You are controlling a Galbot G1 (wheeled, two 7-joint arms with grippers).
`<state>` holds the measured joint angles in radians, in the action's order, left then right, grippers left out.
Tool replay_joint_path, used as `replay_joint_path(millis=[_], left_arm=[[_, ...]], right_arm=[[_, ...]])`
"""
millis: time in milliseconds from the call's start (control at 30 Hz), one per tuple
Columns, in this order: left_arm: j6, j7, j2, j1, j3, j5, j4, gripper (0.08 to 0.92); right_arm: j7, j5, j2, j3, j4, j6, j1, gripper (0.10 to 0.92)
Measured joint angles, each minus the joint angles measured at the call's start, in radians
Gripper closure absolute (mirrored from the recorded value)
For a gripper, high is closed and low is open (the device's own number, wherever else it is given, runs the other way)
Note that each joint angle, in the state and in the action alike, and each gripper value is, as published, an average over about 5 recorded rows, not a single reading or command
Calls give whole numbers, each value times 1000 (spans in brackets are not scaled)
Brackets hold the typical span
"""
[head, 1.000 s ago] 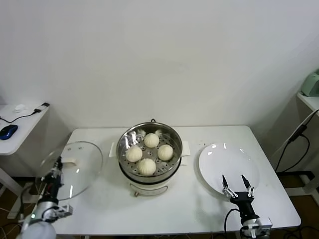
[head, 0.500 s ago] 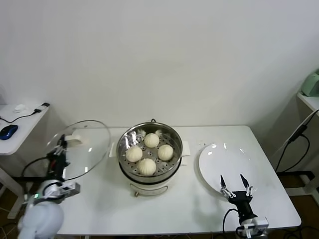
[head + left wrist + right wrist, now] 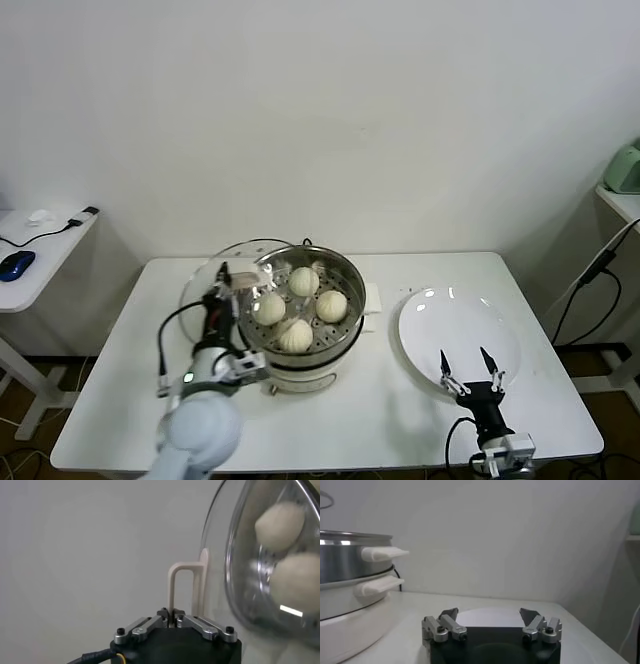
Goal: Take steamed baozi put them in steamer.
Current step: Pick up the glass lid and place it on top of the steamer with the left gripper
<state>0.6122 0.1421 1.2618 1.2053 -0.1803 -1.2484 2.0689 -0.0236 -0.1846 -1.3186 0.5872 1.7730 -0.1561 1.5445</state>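
Note:
The shiny steel steamer (image 3: 345, 275) sits on its cream pot base (image 3: 300, 377) at the table's middle. Several cream-white baozi (image 3: 331, 305) lie inside it. My left gripper (image 3: 222, 275) is shut on the white handle (image 3: 172, 585) of the round glass lid (image 3: 195, 288) and holds the lid roughly level, in the air, at the steamer's left rim. In the left wrist view, two baozi (image 3: 280, 525) show through the lid (image 3: 260, 610) beyond that gripper (image 3: 171, 614). My right gripper (image 3: 466, 365) is open and empty at the front of the white plate (image 3: 458, 320).
The plate also shows in the right wrist view (image 3: 492, 617), behind the open right gripper (image 3: 489, 614), with the steamer (image 3: 350, 550) off to one side. A side table (image 3: 40, 240) with a mouse and cable stands at far left. A cable hangs at far right.
My left arm has lifted the glass lid from the table's left side and carried it right, up to the steamer's left rim. The right gripper has barely moved.

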Motion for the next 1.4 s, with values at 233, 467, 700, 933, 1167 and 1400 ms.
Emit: replay_joint_path(millis=[233, 467, 700, 933, 1167, 1400], left_arm=[[82, 48, 86, -72, 134, -119, -33, 853], [118, 66, 143, -119, 210, -198, -81, 853], [125, 68, 177, -150, 244, -245, -143, 853], [125, 71, 183, -156, 247, -283, -200, 853], [124, 83, 176, -161, 235, -302, -226, 853], [124, 88, 183, -159, 236, -313, -240, 853]], right_arm=[[1, 11, -7, -8, -13, -10, -5, 203], [4, 18, -8, -10, -26, -24, -6, 203], [10, 22, -7, -7, -32, -39, -5, 202], [15, 27, -7, -5, -38, -55, -3, 203], [15, 36, -11, -7, -47, -70, -5, 203], [15, 42, -15, -8, -54, -77, -7, 203]])
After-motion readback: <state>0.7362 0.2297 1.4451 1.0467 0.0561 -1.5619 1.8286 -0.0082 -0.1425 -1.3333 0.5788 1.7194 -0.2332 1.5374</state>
